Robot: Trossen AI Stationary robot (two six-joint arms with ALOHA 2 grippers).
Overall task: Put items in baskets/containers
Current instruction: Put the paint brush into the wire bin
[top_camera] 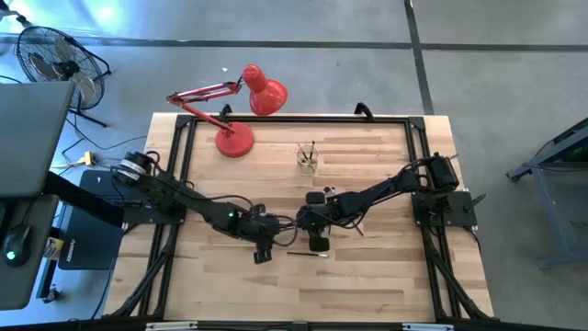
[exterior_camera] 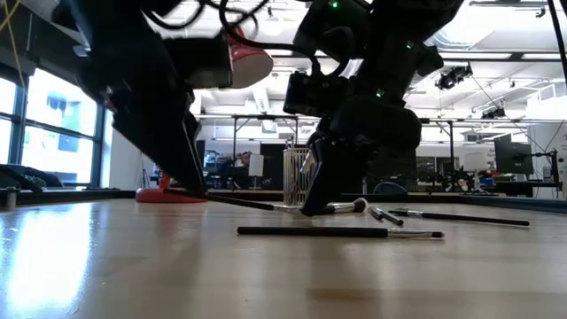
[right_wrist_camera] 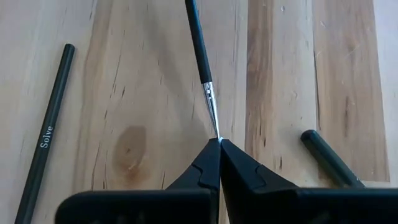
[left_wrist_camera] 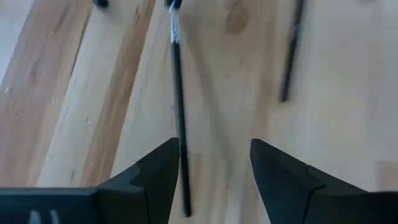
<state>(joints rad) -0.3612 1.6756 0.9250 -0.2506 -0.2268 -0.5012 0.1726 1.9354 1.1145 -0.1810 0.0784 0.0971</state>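
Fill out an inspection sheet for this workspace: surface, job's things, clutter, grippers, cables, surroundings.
Surface: pale wooden plank table, black rails along its edges.
Job's things: small wire cup holding a few brushes; thin dark-handled brush and others lying flat on the wood.
Clutter: red desk lamp at the far edge.
Grippers: left gripper open, straddling a thin black brush; right gripper shut on the silver-ferruled brush at its tip.
Cables: black cables along both arms.
Surroundings: black floor fan, grey concrete floor.
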